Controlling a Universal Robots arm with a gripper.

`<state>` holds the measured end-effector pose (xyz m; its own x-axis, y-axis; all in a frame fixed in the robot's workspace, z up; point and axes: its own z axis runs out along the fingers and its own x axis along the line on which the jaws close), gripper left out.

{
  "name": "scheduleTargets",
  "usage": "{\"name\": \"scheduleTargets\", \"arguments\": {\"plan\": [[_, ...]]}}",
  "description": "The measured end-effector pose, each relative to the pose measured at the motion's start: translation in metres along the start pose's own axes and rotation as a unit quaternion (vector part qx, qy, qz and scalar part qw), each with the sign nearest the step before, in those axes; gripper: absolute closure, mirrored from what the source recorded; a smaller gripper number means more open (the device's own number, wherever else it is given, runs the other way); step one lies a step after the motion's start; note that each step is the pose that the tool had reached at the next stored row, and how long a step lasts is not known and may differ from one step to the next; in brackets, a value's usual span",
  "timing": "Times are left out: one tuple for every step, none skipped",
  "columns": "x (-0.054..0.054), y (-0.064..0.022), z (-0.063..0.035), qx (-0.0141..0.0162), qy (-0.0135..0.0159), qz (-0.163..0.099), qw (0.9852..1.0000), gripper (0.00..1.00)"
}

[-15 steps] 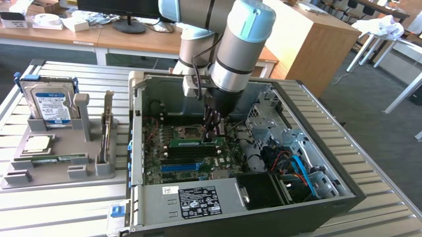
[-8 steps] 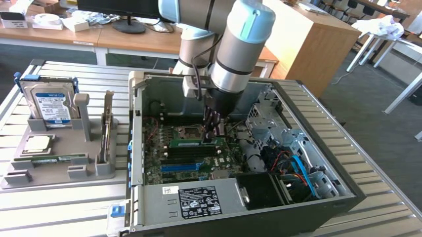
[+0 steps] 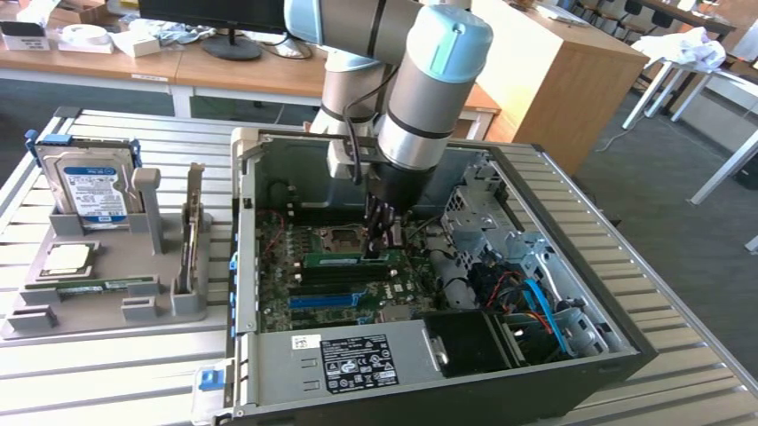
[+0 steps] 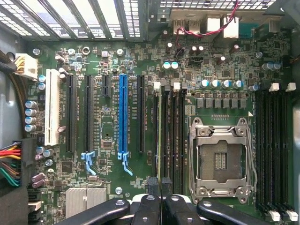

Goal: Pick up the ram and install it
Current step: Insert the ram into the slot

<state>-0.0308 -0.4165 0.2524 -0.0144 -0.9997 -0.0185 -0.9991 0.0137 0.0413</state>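
Note:
The ram (image 3: 346, 259) is a thin green stick standing in a slot on the motherboard inside the open computer case (image 3: 243, 266). In the wrist view the ram (image 4: 162, 136) shows edge-on as a pale green line in one of the black memory slots beside the processor socket (image 4: 220, 159). My gripper (image 3: 382, 247) reaches down into the case. Its black fingers (image 4: 151, 206) are shut, with the tips at one end of the ram. Whether they pinch the ram or only rest on it cannot be told.
A grey holder (image 3: 106, 306) on the exterior view's left carries a silver hard drive (image 3: 95, 182) and a square processor chip (image 3: 69, 259). Drive cages and coloured cables (image 3: 533, 302) crowd the case's other side. A blue expansion slot (image 4: 123, 117) runs along the board.

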Motion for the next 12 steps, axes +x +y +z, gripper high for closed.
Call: {"name": "scheduleTargets", "arguments": {"plan": [[0.0000, 0.0000, 0.0000, 0.0000, 0.0000, 0.000, 1.0000, 0.89], [0.0000, 0.0000, 0.0000, 0.0000, 0.0000, 0.000, 1.0000, 0.89], [0.0000, -0.0002, 0.0001, 0.0000, -0.0001, 0.000, 1.0000, 0.89], [0.0000, -0.0006, 0.0001, 0.0000, -0.0001, 0.000, 1.0000, 0.89], [0.0000, -0.0011, 0.0001, 0.0000, -0.0001, 0.000, 1.0000, 0.89], [0.0000, -0.0015, 0.0001, 0.0000, -0.0001, 0.000, 1.0000, 0.89], [0.0000, -0.0017, 0.0001, 0.0000, -0.0001, 0.000, 1.0000, 0.89], [0.0000, -0.0017, 0.0000, 0.0000, -0.0001, 0.000, 1.0000, 0.89], [-0.0001, -0.0017, 0.0000, 0.0000, -0.0001, 0.000, 1.0000, 0.89], [-0.0001, -0.0017, 0.0001, 0.0000, -0.0001, 0.000, 1.0000, 0.89], [-0.0002, -0.0018, 0.0006, 0.0001, -0.0003, 0.000, 1.0000, 0.89], [-0.0001, -0.0018, 0.0015, 0.0001, -0.0002, 0.000, 1.0000, 0.89]]}}
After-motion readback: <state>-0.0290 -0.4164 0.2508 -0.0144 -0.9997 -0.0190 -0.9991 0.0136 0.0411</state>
